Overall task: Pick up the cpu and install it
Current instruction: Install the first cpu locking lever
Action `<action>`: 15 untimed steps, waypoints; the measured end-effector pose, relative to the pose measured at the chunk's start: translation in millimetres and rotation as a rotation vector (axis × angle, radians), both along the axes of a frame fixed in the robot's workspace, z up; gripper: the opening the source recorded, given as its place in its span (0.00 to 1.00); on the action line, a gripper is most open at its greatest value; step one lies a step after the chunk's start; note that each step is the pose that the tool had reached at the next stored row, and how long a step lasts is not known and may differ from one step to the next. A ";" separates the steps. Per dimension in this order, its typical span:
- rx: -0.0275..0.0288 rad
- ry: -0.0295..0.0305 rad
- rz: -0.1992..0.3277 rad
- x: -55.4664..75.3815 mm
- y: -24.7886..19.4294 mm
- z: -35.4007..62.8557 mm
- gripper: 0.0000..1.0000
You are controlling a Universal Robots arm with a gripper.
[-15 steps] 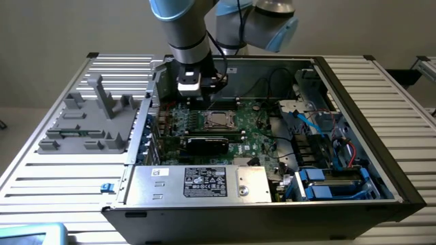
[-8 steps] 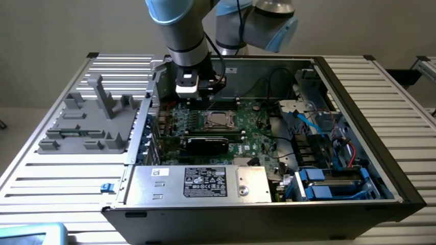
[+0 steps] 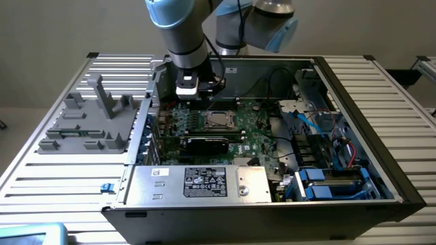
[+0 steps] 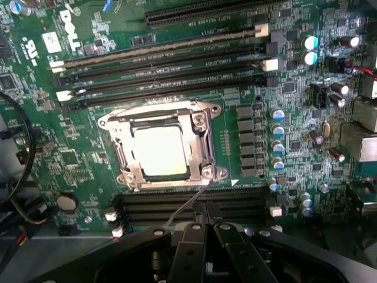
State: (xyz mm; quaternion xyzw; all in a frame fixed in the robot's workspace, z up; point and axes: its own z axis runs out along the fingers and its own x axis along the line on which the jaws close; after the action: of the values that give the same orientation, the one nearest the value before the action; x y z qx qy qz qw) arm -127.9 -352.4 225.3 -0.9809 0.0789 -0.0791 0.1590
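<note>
Open case (image 3: 272,219) with the green board (image 4: 76,135) inside. The arm's gripper (image 4: 207,227) hangs over the board, fingers pinched together with nothing in them. The cpu (image 4: 160,152) lies flat in the metal socket frame (image 4: 153,115), silver top up. It's square, so no real long side, and its edges line up with the frame. It sits near the fingertips, not touching.

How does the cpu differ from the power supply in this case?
The cpu is a small flat square; the power supply is a large box. The cpu's top is bare; the power supply carries a black label. The cpu lies in the motherboard socket; the power supply sits by the case wall nearest the exterior camera. Both are silvery metal.
</note>
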 end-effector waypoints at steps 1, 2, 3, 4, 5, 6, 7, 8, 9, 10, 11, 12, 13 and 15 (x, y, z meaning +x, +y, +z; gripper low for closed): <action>0.0016 0.0000 0.000 -0.2 1.2 -1.5 0.11; 0.0033 0.0000 -0.001 -0.4 2.0 -2.9 0.11; 0.0054 0.0001 -0.003 -0.8 2.4 -4.2 0.11; 0.0081 0.0000 -0.007 -1.0 2.5 -5.1 0.11; 0.0101 -0.0001 -0.014 -1.1 2.4 -5.4 0.11; 0.0102 0.0000 -0.015 -1.1 2.4 -5.4 0.11; 0.0102 -0.0001 -0.015 -1.1 2.4 -5.5 0.11; 0.0102 -0.0002 -0.015 -1.1 2.5 -5.5 0.11; 0.0104 -0.0007 -0.017 -1.3 2.5 -5.8 0.11; 0.0108 -0.0022 -0.023 -1.5 2.6 -6.3 0.11; 0.0122 -0.0039 -0.030 -1.5 2.6 -6.7 0.11; 0.0155 -0.0058 -0.037 -1.5 2.6 -7.1 0.11; 0.0195 -0.0080 -0.044 -1.5 2.7 -7.6 0.11; 0.0257 -0.0111 -0.051 -2.7 2.7 -8.5 0.11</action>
State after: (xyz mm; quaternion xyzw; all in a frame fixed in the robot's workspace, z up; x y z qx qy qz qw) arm -130.6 -349.8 216.8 -0.9760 0.1039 -0.0876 0.1699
